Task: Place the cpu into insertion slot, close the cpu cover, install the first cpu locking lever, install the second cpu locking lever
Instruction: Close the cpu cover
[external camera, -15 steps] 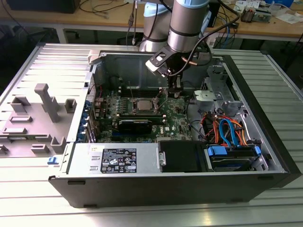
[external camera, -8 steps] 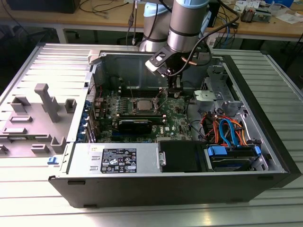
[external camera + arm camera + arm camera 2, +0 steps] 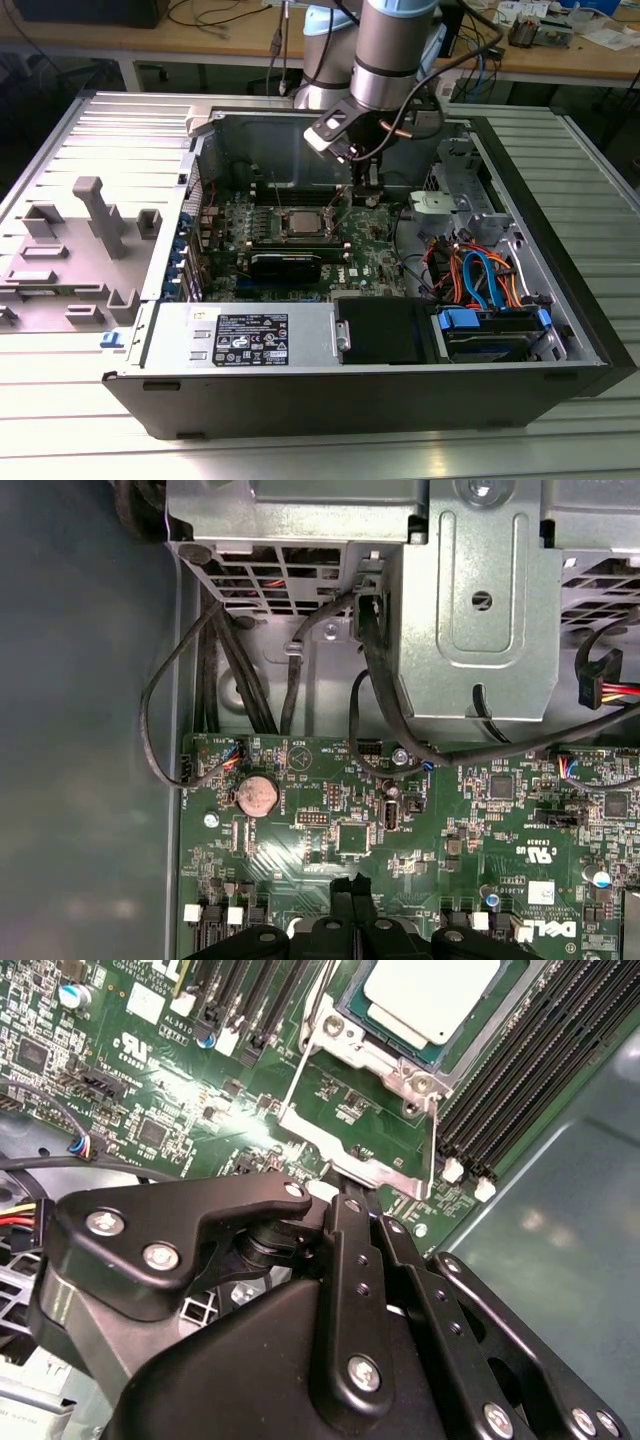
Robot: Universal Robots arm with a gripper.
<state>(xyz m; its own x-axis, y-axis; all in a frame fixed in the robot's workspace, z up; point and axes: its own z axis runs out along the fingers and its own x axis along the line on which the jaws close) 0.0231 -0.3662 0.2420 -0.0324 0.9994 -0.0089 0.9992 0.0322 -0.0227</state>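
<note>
Silvery cpu [image 3: 430, 995] sits in the insertion slot [image 3: 375, 1055], mid-motherboard [image 3: 150, 1090] | cpu cover [image 3: 350, 1150] tilted up between chip and gripper [image 3: 345, 1198] | fingers pinched together, tips right at the cover's edge

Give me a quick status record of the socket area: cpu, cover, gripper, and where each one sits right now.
cpu: seated in the insertion slot, silvery top facing up
cpu cover: appears swung open, off the chip, with green board visible through its window
gripper: shut, tips at the cover's free edge; unclear whether it pinches the edge
motherboard: mounted inside the open case
arm position: gripper just to the exterior view's right of the socket
</note>
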